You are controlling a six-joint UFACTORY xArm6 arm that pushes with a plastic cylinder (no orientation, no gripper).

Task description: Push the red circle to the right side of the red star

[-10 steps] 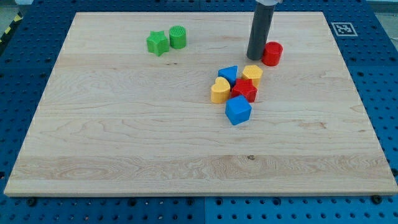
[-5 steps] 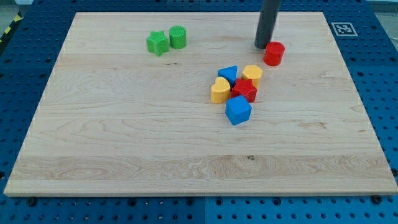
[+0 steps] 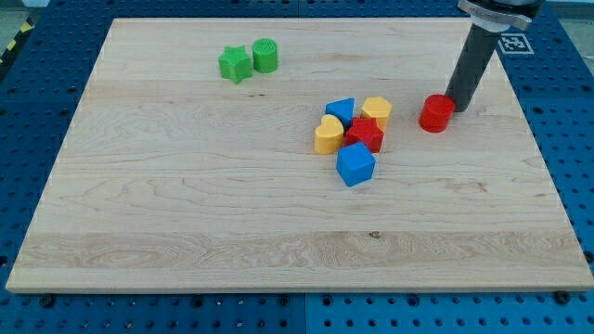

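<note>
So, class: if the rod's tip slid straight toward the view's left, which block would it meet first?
The red circular block, which sits immediately left of my tip, apparently touching it; depth is hard to judge.

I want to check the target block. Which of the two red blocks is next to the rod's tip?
The red circle, alone at the view's right, with my tip at its right edge. The red star is packed among yellow and blue blocks.

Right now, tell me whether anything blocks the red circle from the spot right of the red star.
Nothing visible does. The red circle sits right of and slightly above the red star, with bare board between them. My tip is against the circle's right side.
</note>
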